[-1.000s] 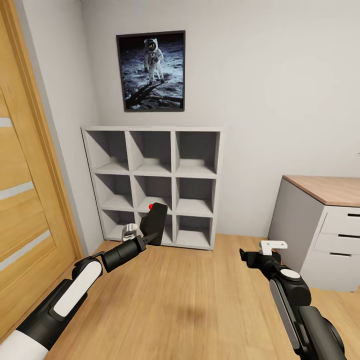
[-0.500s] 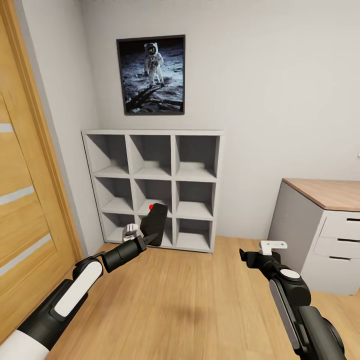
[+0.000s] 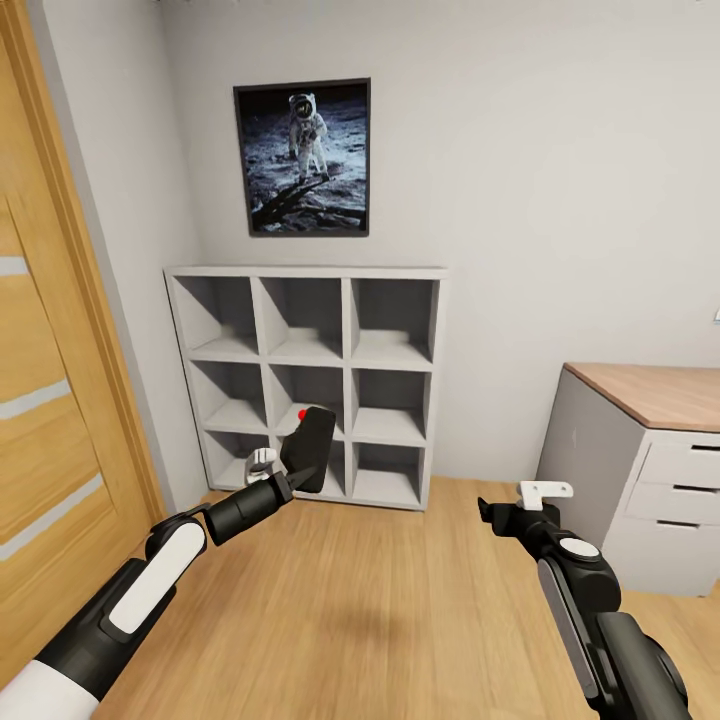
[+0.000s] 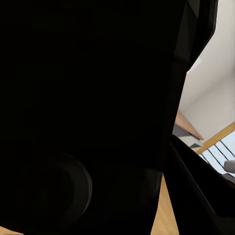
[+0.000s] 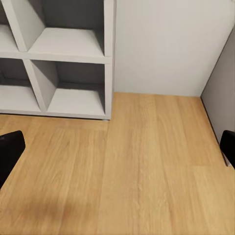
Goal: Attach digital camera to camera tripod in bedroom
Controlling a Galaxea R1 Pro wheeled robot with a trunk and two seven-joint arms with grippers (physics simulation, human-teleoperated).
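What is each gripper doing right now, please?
Left gripper: closed on the digital camera, held up above the floor.
Right gripper: holding nothing; open or closed cannot be told.

Even, bright, sharp light; a soft shadow lies on the floor point(image 3: 380, 625) at lower centre. The left wrist view is nearly black, perhaps blocked close up.

Left tool point(image 3: 283, 470) fingertips hidden behind the digital camera point(image 3: 309, 449)
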